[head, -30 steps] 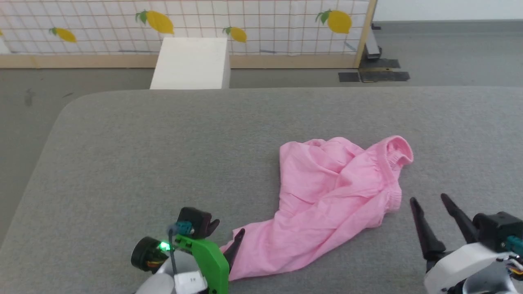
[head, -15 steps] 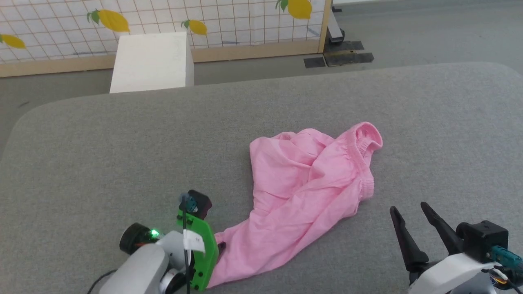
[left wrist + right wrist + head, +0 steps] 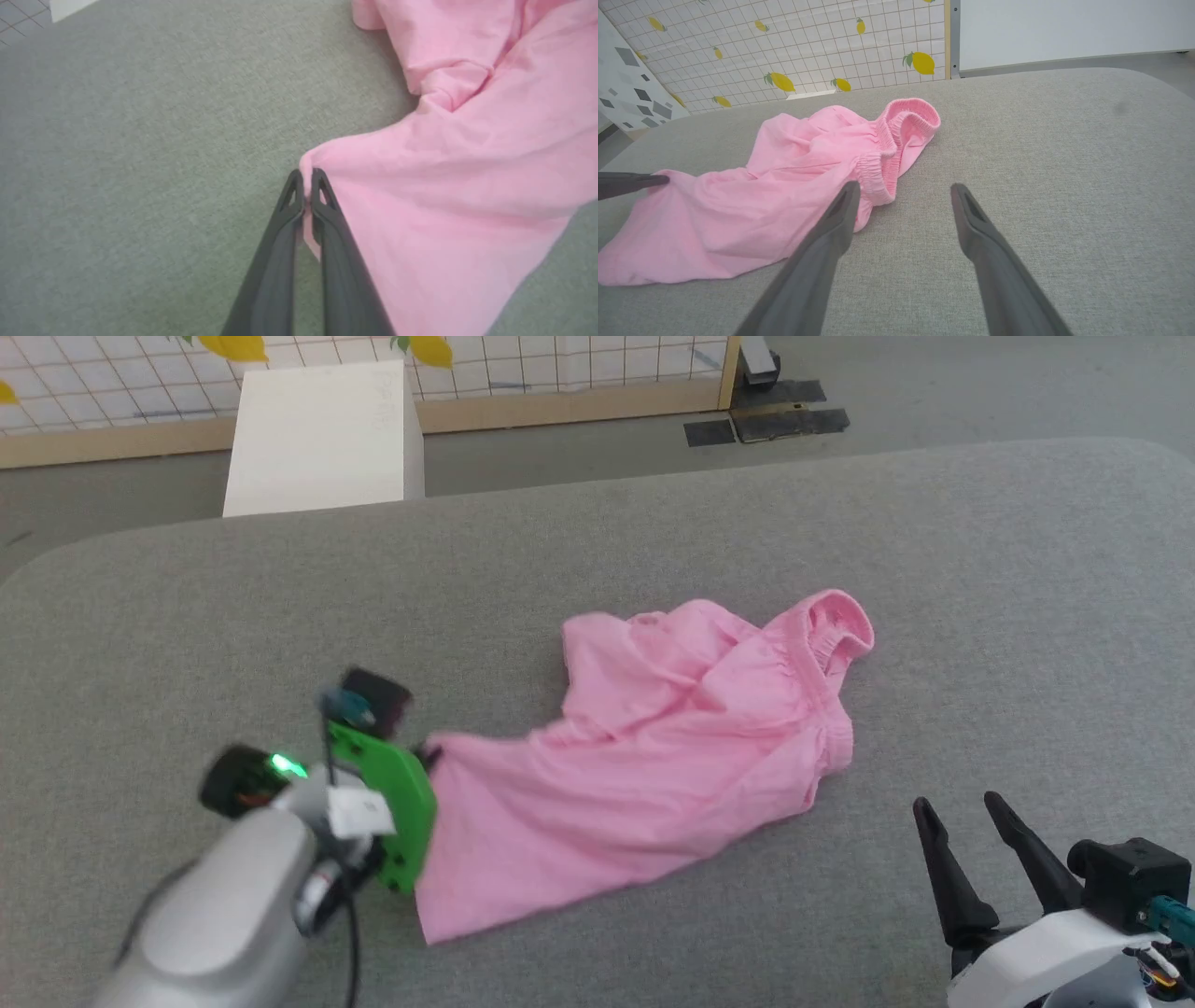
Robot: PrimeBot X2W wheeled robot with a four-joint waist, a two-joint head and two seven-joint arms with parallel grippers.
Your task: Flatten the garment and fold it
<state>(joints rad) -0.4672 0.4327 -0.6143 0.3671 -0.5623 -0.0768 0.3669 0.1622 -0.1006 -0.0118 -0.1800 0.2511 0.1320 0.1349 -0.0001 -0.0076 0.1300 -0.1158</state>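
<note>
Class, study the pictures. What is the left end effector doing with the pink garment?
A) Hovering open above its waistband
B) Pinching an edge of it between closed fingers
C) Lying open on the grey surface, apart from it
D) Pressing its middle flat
B: in the left wrist view the left end effector has its two fingers shut together, with a fold of the garment edge caught between them.
</note>
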